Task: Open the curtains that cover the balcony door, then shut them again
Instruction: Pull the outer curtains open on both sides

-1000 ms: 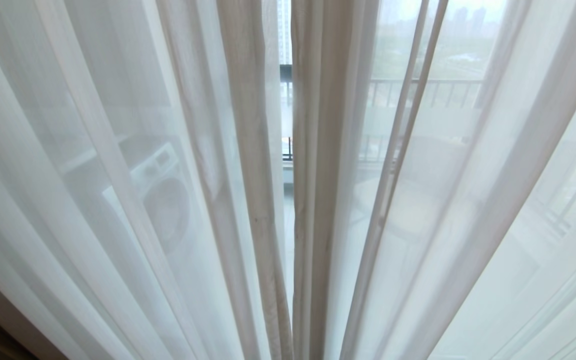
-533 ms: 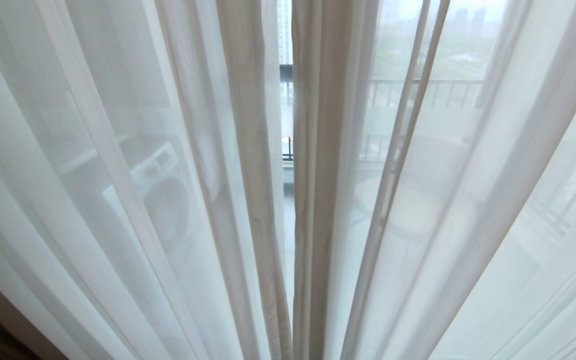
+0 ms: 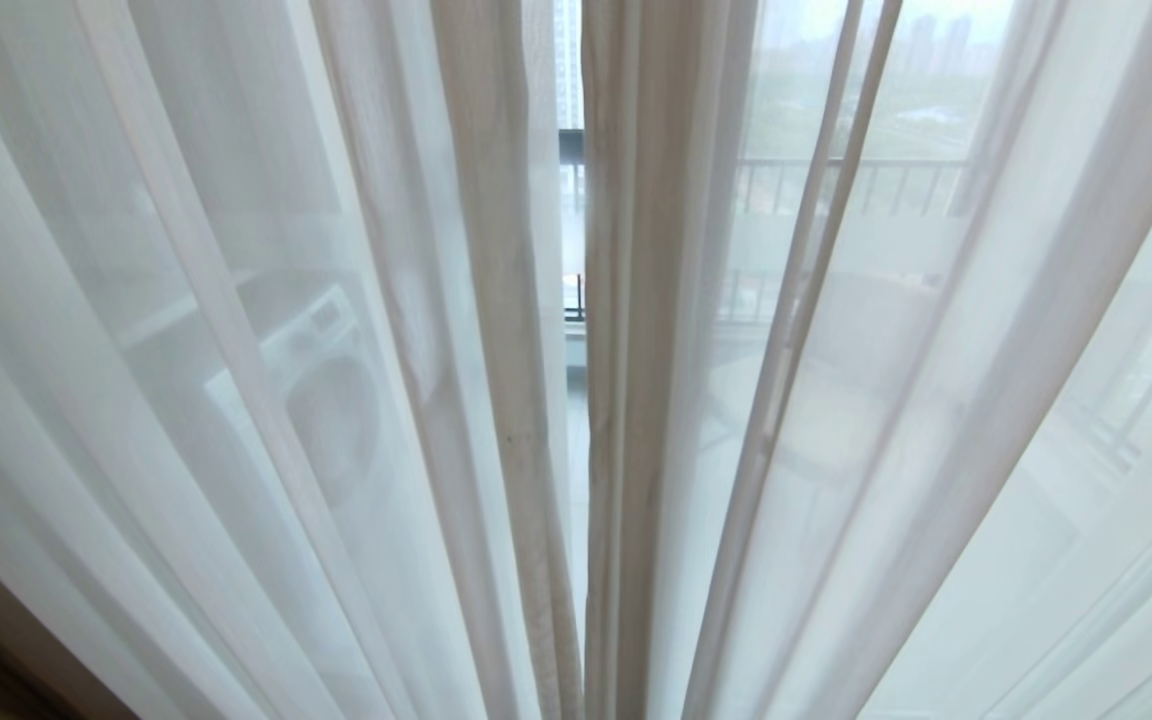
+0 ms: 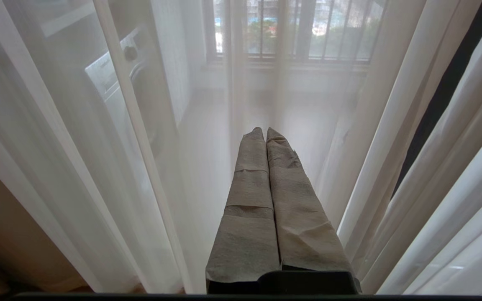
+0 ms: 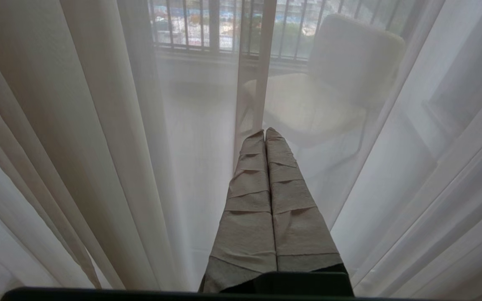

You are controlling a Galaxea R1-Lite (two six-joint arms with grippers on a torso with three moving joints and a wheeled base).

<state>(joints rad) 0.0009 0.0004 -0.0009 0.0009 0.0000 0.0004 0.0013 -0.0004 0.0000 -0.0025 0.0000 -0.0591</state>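
Two sheer panels of the curtains (image 3: 236,380) fill most of my head view, meeting at a narrow slit in the middle of the frame where their gathered edges hang side by side. Through that slit I can see a strip of dark railing (image 3: 572,296) and daylight; I cannot make out the balcony door itself, since the fabric veils everything behind it. A washing machine (image 3: 321,380) shows hazily through the left panel, and in the right wrist view a pale chair (image 5: 341,83) sits beyond the cloth in the upper right.

Neither arm appears in the head view. In its own wrist view the left gripper (image 4: 265,131) sits at lower centre, its wrapped fingers pressed together with nothing between them, pointing at the sheer fabric (image 4: 98,146) without clearly touching it. The right gripper (image 5: 265,133) looks the same in its own view: fingers together, empty, facing the sheer cloth (image 5: 98,125).

As I read it, the task has barely begun, or none of it shows. The curtains are drawn across, only the slight gap parts them, and no cloth is gripped. Both halves are left: pulling the panels apart, then drawing them shut. I see mostly sheer fabric here; a thicker brown layer shows at the lower left edge of the head view.
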